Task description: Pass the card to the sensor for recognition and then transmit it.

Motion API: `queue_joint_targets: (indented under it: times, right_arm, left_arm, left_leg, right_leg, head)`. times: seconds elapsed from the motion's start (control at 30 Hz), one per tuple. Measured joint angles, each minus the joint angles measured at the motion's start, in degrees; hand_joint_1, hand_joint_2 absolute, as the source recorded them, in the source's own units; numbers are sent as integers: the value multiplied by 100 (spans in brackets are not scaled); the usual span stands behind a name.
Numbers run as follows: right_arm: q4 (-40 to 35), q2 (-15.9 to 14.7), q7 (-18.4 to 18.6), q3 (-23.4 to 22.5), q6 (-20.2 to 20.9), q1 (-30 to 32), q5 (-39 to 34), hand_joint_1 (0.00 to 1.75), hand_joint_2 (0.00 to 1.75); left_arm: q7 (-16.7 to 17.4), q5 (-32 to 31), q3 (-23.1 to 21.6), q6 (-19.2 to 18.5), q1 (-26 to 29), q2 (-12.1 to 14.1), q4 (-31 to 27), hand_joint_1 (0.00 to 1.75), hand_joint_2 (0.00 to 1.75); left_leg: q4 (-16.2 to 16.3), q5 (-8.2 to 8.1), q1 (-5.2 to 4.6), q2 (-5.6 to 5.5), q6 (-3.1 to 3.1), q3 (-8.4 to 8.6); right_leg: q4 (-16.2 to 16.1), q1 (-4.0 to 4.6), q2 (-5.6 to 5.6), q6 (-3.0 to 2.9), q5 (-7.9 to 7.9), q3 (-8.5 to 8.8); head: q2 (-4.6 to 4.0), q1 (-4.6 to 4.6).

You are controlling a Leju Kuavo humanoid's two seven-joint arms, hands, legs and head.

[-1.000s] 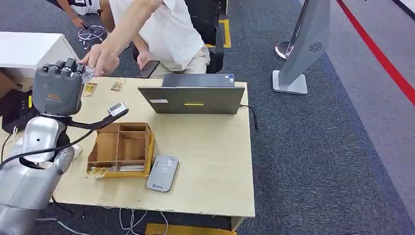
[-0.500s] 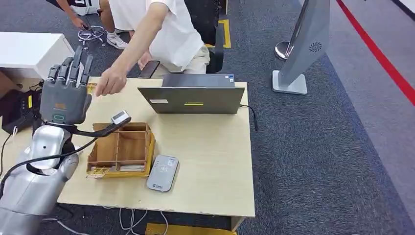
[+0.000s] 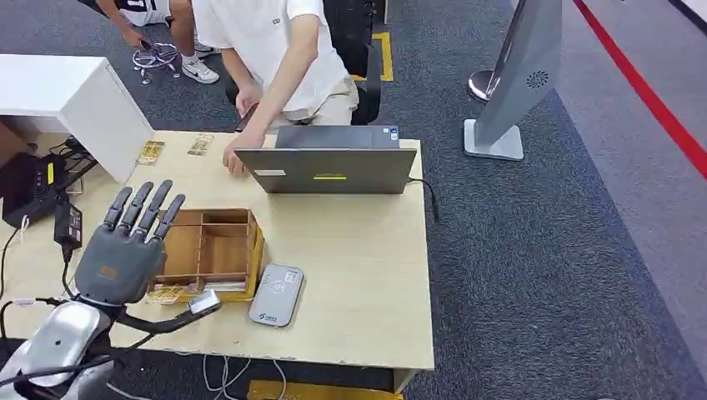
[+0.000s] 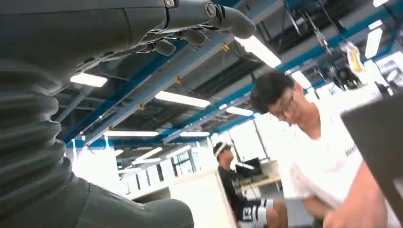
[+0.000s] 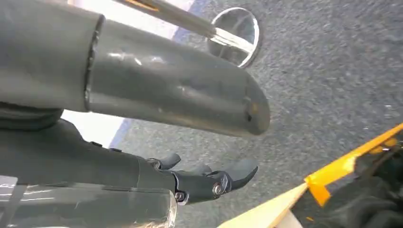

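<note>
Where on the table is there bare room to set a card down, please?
The widest bare patch lies between the laptop, the wooden organizer box and the table's right edge, past the card reader. The far-left corner is crowded: card packets, a person's hand. The left hand covers the box's left side.

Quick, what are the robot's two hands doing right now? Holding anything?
Left hand: open, fingers spread, holding nothing.
Right hand: hanging over the floor, fingers extended, nothing visible in it; looks open.

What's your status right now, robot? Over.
Left hand empty, fingers spread, above wooden box. Right hand hangs over floor. Card reader bare. Person's hand by laptop.
</note>
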Motion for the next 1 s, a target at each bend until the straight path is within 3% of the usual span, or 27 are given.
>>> queue_joint_targets:
  times: [0.2,0.4,1.0]
  right_arm:
    - [-9,162,2,-330,0,421,68,0,0]
    - [-4,301,2,-599,0,665,175,0,0]
    - [42,448,2,-1045,0,1005,179,0,0]
  left_arm:
    - [-39,74,162,-17,1053,381,-446,0,175]
    - [-74,90,212,4,1650,466,-618,0,175]
    - [335,-92,267,282,1853,217,-395,0,175]
  left_leg:
    - [0,-1,-1,0,0,-1]
    - [0,-1,0,-2,1,0]
    - [0,-1,-1,-3,1,1]
  right_leg:
    - [-2,-1,0,0,0,1]
    - [-2,0,-4,0,0,2]
    - [-3,0,-5,0,0,4]
  head:
    - [0,0]
    - [0,-2]
    - [0,-2]
